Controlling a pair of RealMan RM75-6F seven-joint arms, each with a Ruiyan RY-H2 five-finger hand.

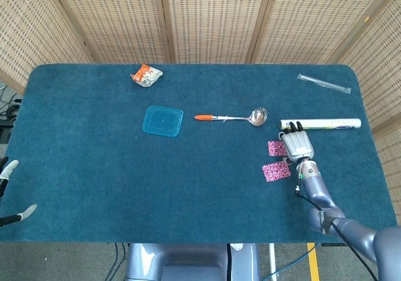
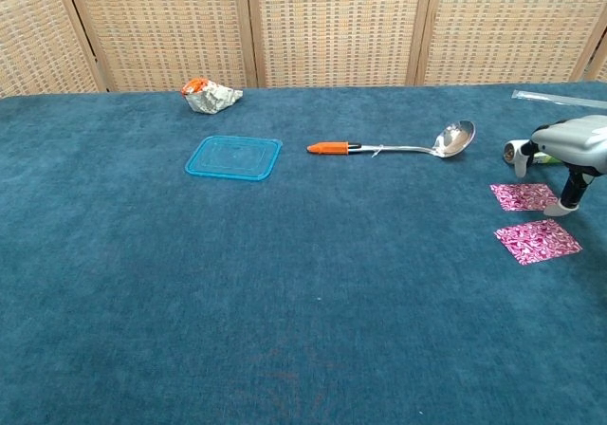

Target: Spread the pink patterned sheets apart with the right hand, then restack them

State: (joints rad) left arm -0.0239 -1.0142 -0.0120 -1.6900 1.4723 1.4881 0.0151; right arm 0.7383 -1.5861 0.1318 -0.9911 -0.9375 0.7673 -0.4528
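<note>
Two pink patterned sheets lie apart on the blue cloth at the right. The far sheet point(image 1: 275, 148) point(image 2: 521, 195) sits partly under my right hand point(image 1: 296, 144) point(image 2: 572, 150). The near sheet point(image 1: 276, 171) point(image 2: 537, 240) lies free in front of it. My right hand hovers flat, palm down, over the far sheet's right edge, with its thumb point(image 2: 570, 197) reaching down beside that sheet; it holds nothing. Of my left hand only fingertips point(image 1: 14, 190) show at the left edge of the head view, spread and empty.
A ladle with an orange handle point(image 1: 230, 116) point(image 2: 394, 146) lies mid-table. A blue square lid point(image 1: 163, 120) point(image 2: 234, 157) is left of it. A crumpled wrapper point(image 1: 146, 75) sits far left. A white tube point(image 1: 322, 124) lies just beyond my right hand; a clear packet point(image 1: 323, 83) at far right.
</note>
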